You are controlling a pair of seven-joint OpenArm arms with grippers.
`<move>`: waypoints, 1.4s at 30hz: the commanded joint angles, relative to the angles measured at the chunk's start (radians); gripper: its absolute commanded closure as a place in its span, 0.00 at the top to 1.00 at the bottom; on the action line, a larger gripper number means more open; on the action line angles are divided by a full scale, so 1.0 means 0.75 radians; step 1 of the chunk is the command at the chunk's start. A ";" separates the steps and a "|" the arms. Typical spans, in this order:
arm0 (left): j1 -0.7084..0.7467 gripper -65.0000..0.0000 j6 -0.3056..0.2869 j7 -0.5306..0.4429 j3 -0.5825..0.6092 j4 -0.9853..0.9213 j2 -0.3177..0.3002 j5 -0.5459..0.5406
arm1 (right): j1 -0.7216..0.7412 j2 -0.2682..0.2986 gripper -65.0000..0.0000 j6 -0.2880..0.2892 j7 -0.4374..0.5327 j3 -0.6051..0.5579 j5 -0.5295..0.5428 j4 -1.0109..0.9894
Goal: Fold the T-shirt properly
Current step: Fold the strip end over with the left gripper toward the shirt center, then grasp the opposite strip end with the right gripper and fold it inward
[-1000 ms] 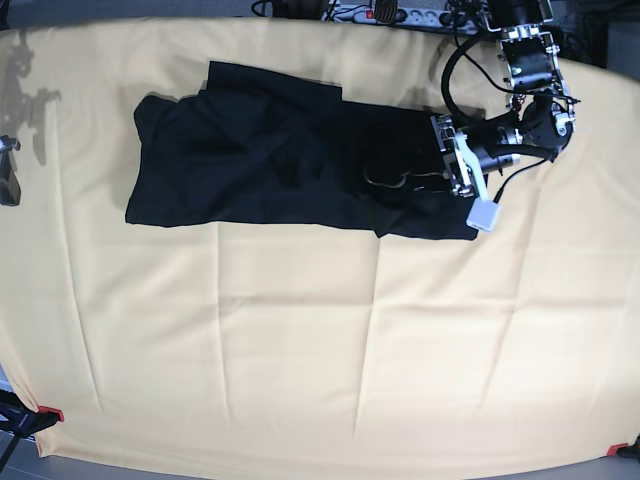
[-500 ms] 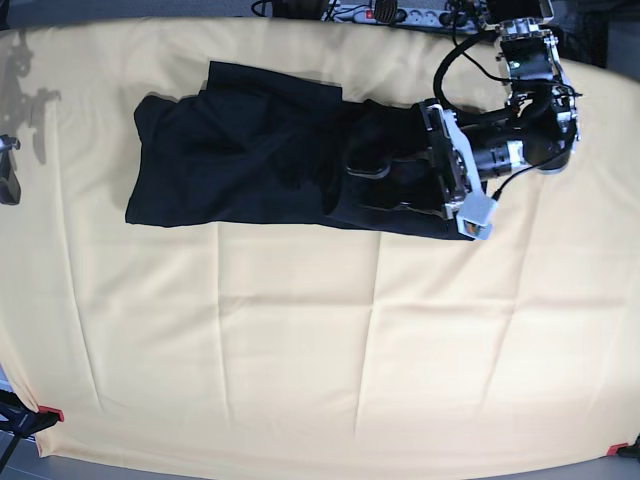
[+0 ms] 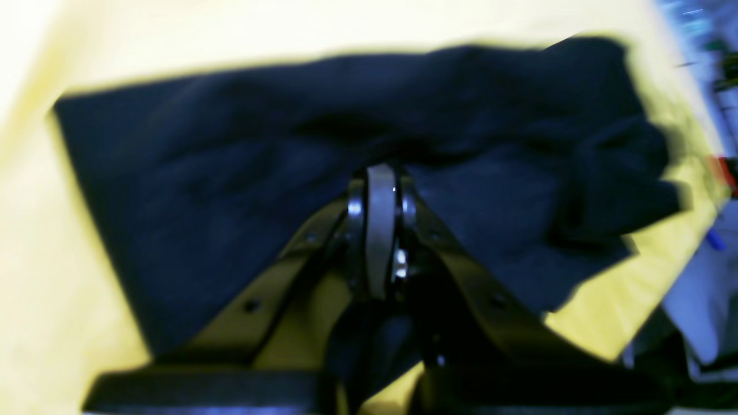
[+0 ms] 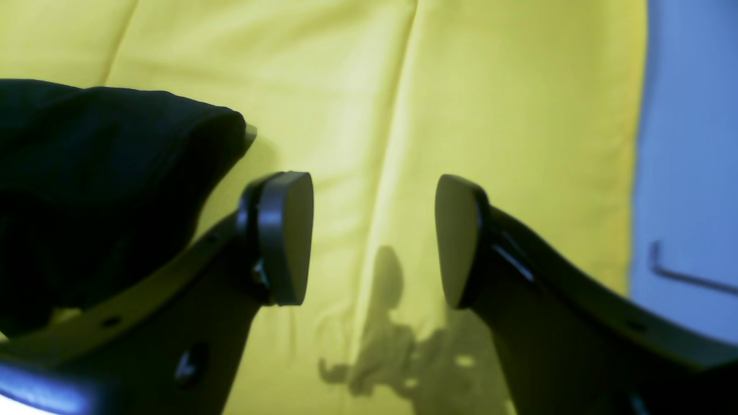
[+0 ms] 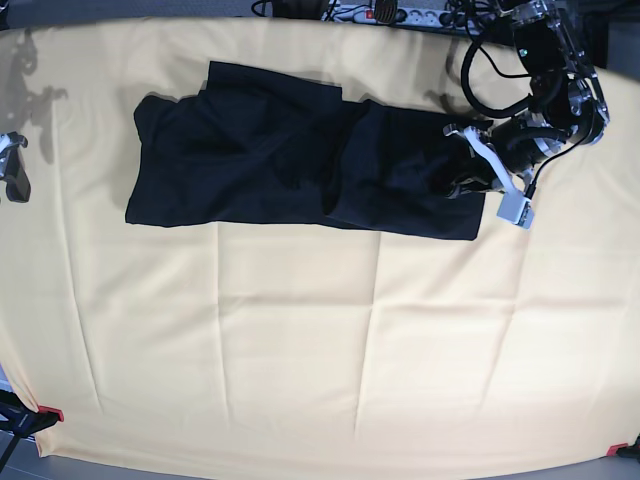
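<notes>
T-shirt [image 5: 290, 160] lies as a long band across the far side of the yellow cloth [image 5: 320, 340]. Left gripper [image 5: 468, 182] is pinched closed at its near end, whether on fabric is unclear. Right gripper [image 4: 373, 236] gapes empty off the opposite end.

Black arms [image 5: 535, 125], looped black cables, dark fingertips [image 3: 380, 230]
</notes>
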 commanded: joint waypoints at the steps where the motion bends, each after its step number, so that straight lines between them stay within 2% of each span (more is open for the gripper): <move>1: -0.010 0.00 0.006 -0.045 -0.001 0.021 -0.016 0.005 | 0.008 0.009 0.55 -0.009 0.030 0.011 0.009 -0.008; 3: 0.003 0.00 0.017 -0.083 -0.001 0.017 -0.033 0.065 | 0.008 -0.043 0.56 -0.011 0.029 0.010 0.024 -0.050; 7: 0.005 0.00 0.086 -0.104 -0.001 0.010 -0.068 0.190 | 0.008 -0.148 0.61 -0.016 0.023 -0.018 0.086 -0.157; 12: 0.050 0.00 0.085 -0.105 -0.001 0.010 -0.093 0.170 | 0.015 -0.248 0.61 0.017 0.014 -0.183 0.176 -0.273; 17: 0.077 0.00 0.071 -0.101 -0.001 0.010 -0.094 0.128 | 0.049 -0.299 0.61 0.027 0.014 -0.326 0.173 -0.279; 23: 0.076 0.00 0.070 -0.088 -0.002 0.010 -0.094 0.104 | 0.098 -0.316 0.61 0.023 0.034 -0.402 0.071 -0.279; 28: 0.076 0.00 0.070 -0.089 -0.001 0.010 -0.094 0.094 | 0.100 -0.315 0.61 0.016 0.045 -0.402 0.069 -0.279; 32: 0.076 0.00 0.070 -0.090 -0.001 0.010 -0.094 0.093 | 0.100 -0.327 0.61 0.016 0.028 -0.402 0.127 -0.279; 36: 0.076 0.00 0.070 -0.095 -0.001 0.010 -0.094 0.093 | 0.100 -0.329 0.61 0.040 -0.060 -0.394 0.239 -0.279; 42: 0.076 0.00 0.063 -0.094 -0.001 0.010 -0.098 0.094 | 0.100 -0.326 0.61 0.051 -0.120 -0.368 0.284 -0.279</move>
